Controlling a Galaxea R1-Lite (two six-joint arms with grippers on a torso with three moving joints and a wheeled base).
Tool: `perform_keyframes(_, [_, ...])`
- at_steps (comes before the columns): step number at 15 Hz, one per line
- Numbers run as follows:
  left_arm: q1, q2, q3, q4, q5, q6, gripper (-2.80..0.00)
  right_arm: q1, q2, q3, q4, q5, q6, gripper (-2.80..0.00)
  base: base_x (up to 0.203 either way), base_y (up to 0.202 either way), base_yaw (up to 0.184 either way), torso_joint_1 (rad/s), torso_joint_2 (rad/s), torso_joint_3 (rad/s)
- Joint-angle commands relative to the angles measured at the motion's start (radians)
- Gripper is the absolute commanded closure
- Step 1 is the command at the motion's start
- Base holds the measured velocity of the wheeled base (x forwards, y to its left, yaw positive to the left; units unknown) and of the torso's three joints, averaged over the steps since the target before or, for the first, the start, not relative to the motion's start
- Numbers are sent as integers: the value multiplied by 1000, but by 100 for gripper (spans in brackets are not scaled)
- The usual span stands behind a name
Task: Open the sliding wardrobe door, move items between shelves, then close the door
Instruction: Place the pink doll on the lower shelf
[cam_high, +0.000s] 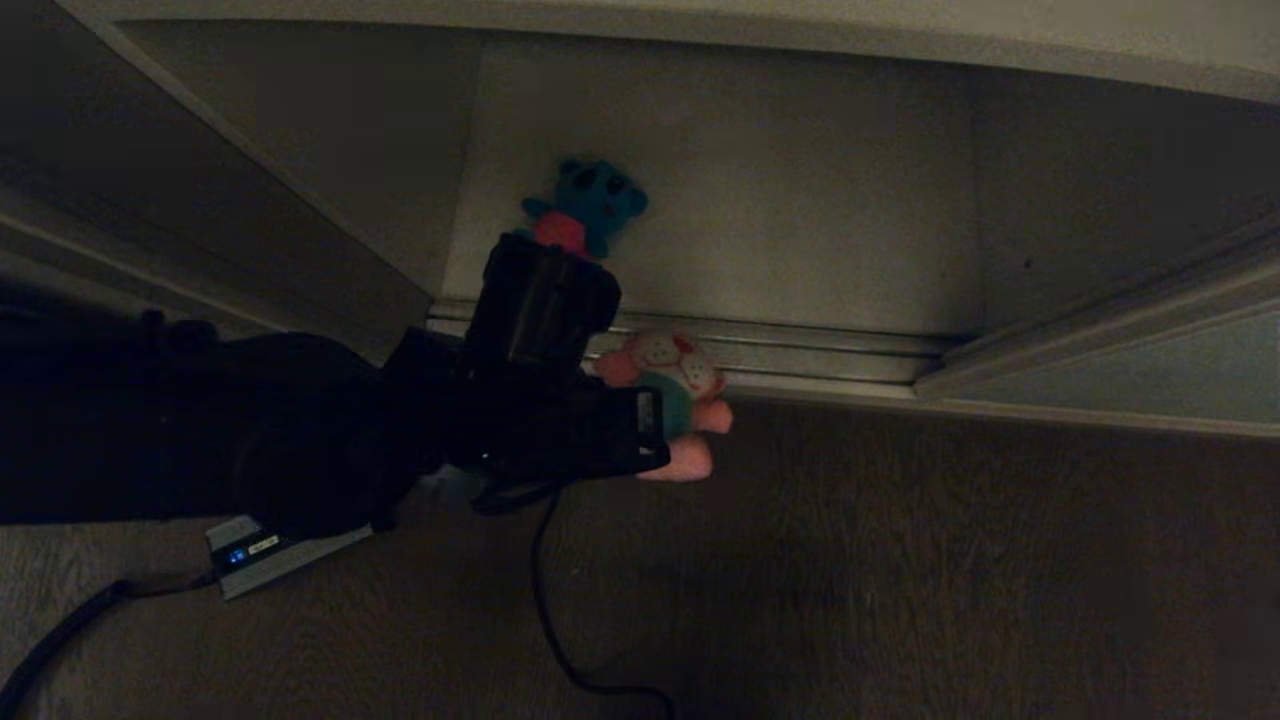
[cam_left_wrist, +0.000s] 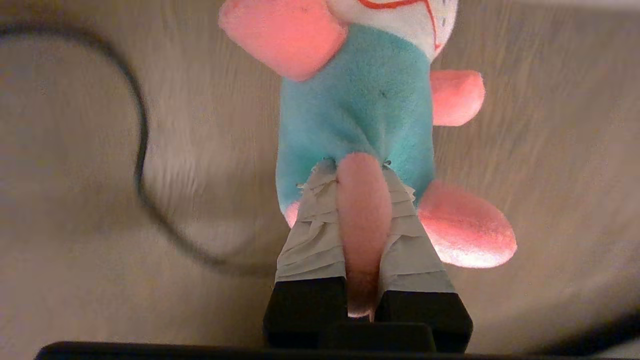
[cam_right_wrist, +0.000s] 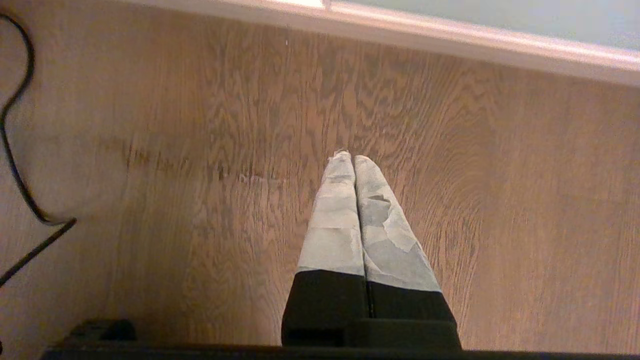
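The pink plush toy (cam_high: 668, 385), with a white face and teal belly (cam_left_wrist: 360, 100), hangs just in front of the wardrobe's floor track (cam_high: 800, 352). My left gripper (cam_left_wrist: 362, 167) is shut on one of its pink limbs, which is pinched between the taped fingers (cam_left_wrist: 312, 230). The small teal toy (cam_high: 590, 205) with a red-pink belly lies on the off-white bottom shelf (cam_high: 800, 200) inside the wardrobe, beyond my left arm (cam_high: 520, 400). The sliding wardrobe door (cam_high: 1130, 372) stands pushed to the right. My right gripper (cam_right_wrist: 354, 157) hangs shut and empty over the wood floor, near the door's lower edge (cam_right_wrist: 500, 15).
The brown wood floor (cam_high: 950, 580) stretches in front of the wardrobe. A black cable (cam_high: 545, 600) trails across it below my left arm. The wardrobe's side wall (cam_high: 330, 170) closes the opening on the left.
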Motion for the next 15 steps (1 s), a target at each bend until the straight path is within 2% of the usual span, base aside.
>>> perform_keyframes(1, [0, 48, -47, -57, 25, -3, 0, 1, 0, 3, 0, 0, 0, 0, 0, 0, 0, 2, 5, -198])
perform_keyframes(4, [0, 104, -129, -136, 30, -1, 0, 0, 0, 3, 0, 0, 0, 0, 0, 0, 0, 3, 6, -75])
perform_keyframes(7, [11, 218, -265, -171, 37, 5, 0, 1, 0, 5, -1, 0, 0, 0, 0, 0, 0, 0, 0, 0])
perform_keyframes(9, [30, 288, -312, -254, 42, 21, 0, 0, 0, 4, 0, 0, 0, 0, 0, 0, 0, 0, 0, 0])
perform_keyframes(13, [98, 429, -355, -487, 54, 139, 0, 1, 0, 5, 0, 0, 0, 0, 0, 0, 0, 0, 0, 0])
perform_keyframes(15, [141, 484, -418, -576, 59, 170, 0, 1, 0, 3, 0, 0, 0, 0, 0, 0, 0, 0, 0, 0])
